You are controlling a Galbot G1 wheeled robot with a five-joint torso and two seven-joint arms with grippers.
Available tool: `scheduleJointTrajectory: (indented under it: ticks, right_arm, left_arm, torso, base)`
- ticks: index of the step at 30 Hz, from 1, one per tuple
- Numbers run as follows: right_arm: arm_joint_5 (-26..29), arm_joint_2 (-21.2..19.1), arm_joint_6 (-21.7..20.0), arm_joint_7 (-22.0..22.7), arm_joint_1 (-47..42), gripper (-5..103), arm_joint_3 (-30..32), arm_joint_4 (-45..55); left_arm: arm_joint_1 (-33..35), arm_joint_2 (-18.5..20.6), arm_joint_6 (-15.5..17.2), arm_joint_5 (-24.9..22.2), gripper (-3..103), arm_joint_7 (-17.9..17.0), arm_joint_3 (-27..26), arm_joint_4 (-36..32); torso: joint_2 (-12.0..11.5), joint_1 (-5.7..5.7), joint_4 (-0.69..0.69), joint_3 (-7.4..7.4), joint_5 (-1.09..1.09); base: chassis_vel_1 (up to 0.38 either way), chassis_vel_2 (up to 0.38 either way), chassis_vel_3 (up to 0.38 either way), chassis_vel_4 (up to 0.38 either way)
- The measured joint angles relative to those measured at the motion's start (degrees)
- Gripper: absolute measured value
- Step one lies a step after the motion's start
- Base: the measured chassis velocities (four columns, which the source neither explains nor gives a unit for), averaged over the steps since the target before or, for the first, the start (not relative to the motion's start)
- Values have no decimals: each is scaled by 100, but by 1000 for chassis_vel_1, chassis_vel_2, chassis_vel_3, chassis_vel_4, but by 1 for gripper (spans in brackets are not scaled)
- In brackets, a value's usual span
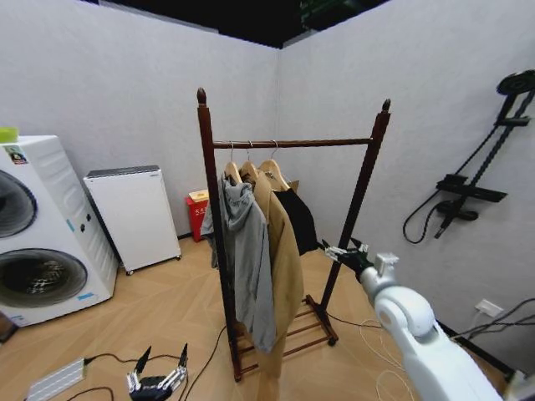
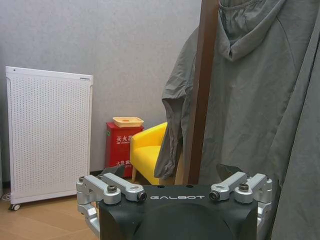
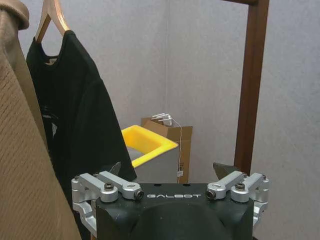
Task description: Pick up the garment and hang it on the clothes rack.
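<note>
The black garment (image 1: 298,219) hangs from a wooden hanger on the top rail of the dark red-brown clothes rack (image 1: 292,144), at the far end behind the other clothes. In the right wrist view the garment (image 3: 75,115) hangs beside the tan coat. My right gripper (image 1: 338,252) is raised near the rack's right post, open and holding nothing (image 3: 168,170). My left gripper (image 1: 165,357) sits low near the floor, open, and faces the rack's left post (image 2: 200,90).
A long tan coat (image 1: 284,251) and a grey hooded jacket (image 1: 249,259) hang in front of the garment. A washing machine (image 1: 33,234), a white unit (image 1: 134,215) and a red box (image 1: 197,213) stand on the left. Cables and a power strip (image 1: 54,380) lie on the floor.
</note>
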Motion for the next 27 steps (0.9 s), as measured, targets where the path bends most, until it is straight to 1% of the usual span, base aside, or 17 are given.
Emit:
scheduleJointTrajectory:
  ticks: [2, 3, 5, 8, 12, 13, 16, 27]
  right_arm:
    - [-160, 294, 126, -26, -311, 100, 103, 76]
    - [-160, 294, 126, -26, -311, 100, 103, 76]
    - [-305, 505, 243, -31, -518, 100, 182, 141]
    - [-328, 554, 263, -35, -580, 100, 213, 169]
    - [-405, 629, 333, -103, -776, 100, 324, 237]
    - [-480, 651, 404, -126, -813, 100, 336, 237]
    - [-497, 662, 434, -130, -818, 100, 336, 237]
    - [-548, 754, 474, -131, -755, 100, 152, 202]
  left_arm:
    - [0, 0, 0, 0, 100, 1, 1, 0]
    - [0, 0, 0, 0, 100, 1, 1, 0]
    - [0, 0, 0, 0, 100, 0, 0, 0]
    - [0, 0, 0, 0, 100, 0, 0, 0]
    - [0, -1, 0, 0, 100, 0, 1, 0]
    - [0, 0, 0, 0, 100, 0, 1, 0]
    - [0, 0, 0, 0, 100, 0, 1, 0]
    - [0, -1, 0, 0, 100, 0, 1, 0]
  torso:
    - [-1, 0, -1, 1, 3]
    - [-1, 0, -1, 1, 3]
    - [-1, 0, 0, 1, 2]
    - [-1, 1, 1, 1, 2]
    - [-1, 1, -3, 1, 1]
    - [-1, 1, -1, 1, 2]
    - [-1, 1, 0, 1, 1]
    - [-2, 2, -1, 1, 2]
  base:
    - [0, 0, 0, 0]
    - [0, 0, 0, 0]
    - [0, 0, 0, 0]
    - [0, 0, 0, 0]
    - [-24, -26, -42, -33]
    - [-65, -62, -52, -62]
    - [-48, -49, -52, -59]
    - [-91, -90, -79, -87]
